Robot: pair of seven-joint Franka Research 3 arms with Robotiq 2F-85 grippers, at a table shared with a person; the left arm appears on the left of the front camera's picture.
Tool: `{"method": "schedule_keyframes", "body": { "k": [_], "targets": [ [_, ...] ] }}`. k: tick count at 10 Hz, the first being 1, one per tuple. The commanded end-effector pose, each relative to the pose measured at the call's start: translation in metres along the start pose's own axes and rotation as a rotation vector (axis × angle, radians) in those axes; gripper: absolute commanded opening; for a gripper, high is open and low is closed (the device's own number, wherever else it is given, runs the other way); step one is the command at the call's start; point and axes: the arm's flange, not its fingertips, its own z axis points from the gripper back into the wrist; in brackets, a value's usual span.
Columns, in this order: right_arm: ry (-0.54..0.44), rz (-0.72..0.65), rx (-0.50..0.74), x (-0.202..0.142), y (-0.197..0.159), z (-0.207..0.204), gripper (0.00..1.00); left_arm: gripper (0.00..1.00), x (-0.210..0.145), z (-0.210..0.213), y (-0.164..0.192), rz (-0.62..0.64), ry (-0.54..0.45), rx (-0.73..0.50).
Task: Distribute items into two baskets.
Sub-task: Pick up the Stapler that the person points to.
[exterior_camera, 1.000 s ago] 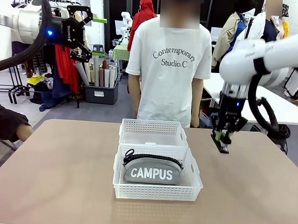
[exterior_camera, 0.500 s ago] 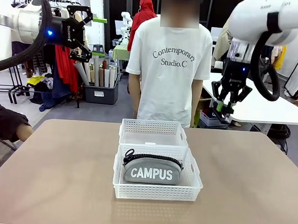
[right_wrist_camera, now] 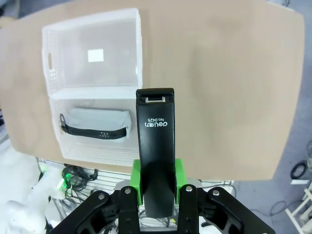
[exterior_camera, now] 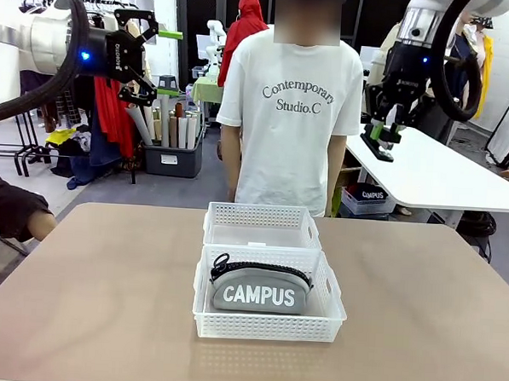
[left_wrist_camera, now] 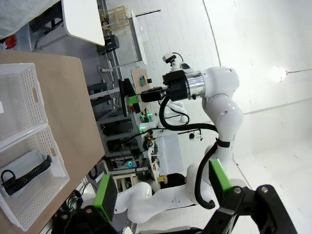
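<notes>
The grey CAMPUS pouch lies in the near white basket. Behind that basket and touching it stands the far basket, with nothing in it. My right gripper hangs high over the table's right side, shut on the black stapler. From the right wrist view the stapler sticks out ahead of the green pads, with both baskets far below: the far basket and the near basket holding the pouch. My left gripper is raised at the upper left, open and holding nothing.
A person in a white T-shirt stands at the table's far edge behind the baskets. The brown tabletop is bare on both sides of the baskets. A white table stands behind on the right.
My right arm has risen from just above the table's right side to high over it, carrying the stapler. The left arm, baskets and pouch have not moved.
</notes>
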Motion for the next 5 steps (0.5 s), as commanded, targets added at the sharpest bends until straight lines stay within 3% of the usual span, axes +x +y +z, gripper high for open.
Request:
{"method": "schedule_keyframes", "body": {
  "k": [1,4,5],
  "targets": [
    [-0.018,-0.050,0.009,0.0073,0.0026,0.0153,0.00,1.00,-0.0004,0.0007,-0.0013,-0.002,0.007,-0.002],
    [-0.079,-0.047,-0.044,0.0046,-0.0019,0.0144,0.00,1.00,-0.0004,0.0007,-0.0013,-0.002,0.007,-0.002],
    [-0.039,-0.020,0.001,0.0048,-0.0020,0.0180,0.00,1.00,-0.0004,0.0007,-0.0013,-0.002,0.007,-0.002]
  ]
}}
